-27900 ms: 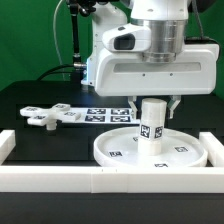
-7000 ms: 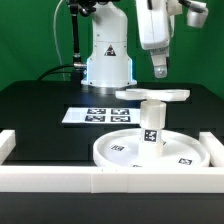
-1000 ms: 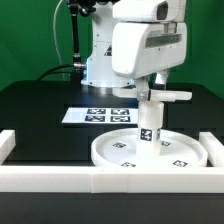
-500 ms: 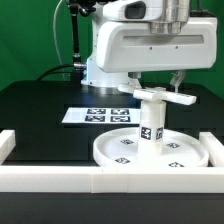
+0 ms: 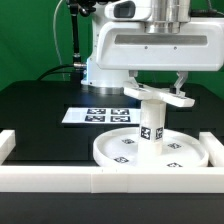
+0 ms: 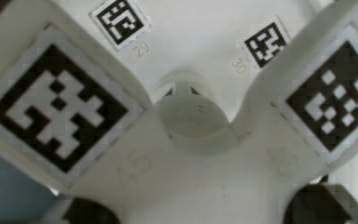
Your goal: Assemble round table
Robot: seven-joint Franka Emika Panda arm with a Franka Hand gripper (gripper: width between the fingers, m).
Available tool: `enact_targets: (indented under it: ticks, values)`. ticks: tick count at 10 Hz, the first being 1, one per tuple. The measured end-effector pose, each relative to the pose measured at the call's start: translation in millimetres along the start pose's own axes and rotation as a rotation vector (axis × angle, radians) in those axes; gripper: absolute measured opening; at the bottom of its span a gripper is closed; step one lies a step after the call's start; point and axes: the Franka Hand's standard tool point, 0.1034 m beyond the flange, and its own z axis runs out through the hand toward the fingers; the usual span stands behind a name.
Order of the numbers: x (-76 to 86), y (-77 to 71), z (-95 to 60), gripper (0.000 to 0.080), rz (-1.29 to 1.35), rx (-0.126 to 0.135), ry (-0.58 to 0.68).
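Observation:
The large round disc (image 5: 118,152) lies flat on the black table near the front. The short cylindrical leg (image 5: 151,126) stands upright at its centre. The cross-shaped foot (image 5: 160,96) sits on top of the leg, slightly tilted. My gripper (image 5: 157,88) comes straight down over the foot, with one finger on each side of it, shut on it. In the wrist view the foot (image 6: 194,120) fills the picture with its tagged arms, and my gripper (image 6: 208,210) shows dark pads (image 6: 78,212) at both sides of it.
The marker board (image 5: 98,115) lies flat behind the disc. Long white border bars run along the front (image 5: 100,181), the exterior view's left (image 5: 5,146) and right (image 5: 216,146). The arm's base (image 5: 100,68) stands at the back.
My gripper has turned about its vertical axis over the last second, and the foot has turned with it on top of the leg. The disc and the leg stay in place.

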Motion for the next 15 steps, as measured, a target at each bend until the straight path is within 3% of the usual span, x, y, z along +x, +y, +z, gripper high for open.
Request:
enact_targets:
  ticks: [1, 4, 5, 11, 15]
  values:
    - [0.0, 0.2, 0.0, 0.0448, 0.080, 0.009, 0.001]
    - [-0.4, 4.3, 1.8, 0.0448, 0.470, 0.100, 0.011]
    - [0.7, 4.5, 2.0, 0.0448, 0.553, 0.118, 0.021]
    - [1.3, 4.0, 1.8, 0.0448, 0.865, 0.130, 0.007]
    - [0.3, 4.7, 2.8, 0.0448, 1.276, 0.178, 0.033]
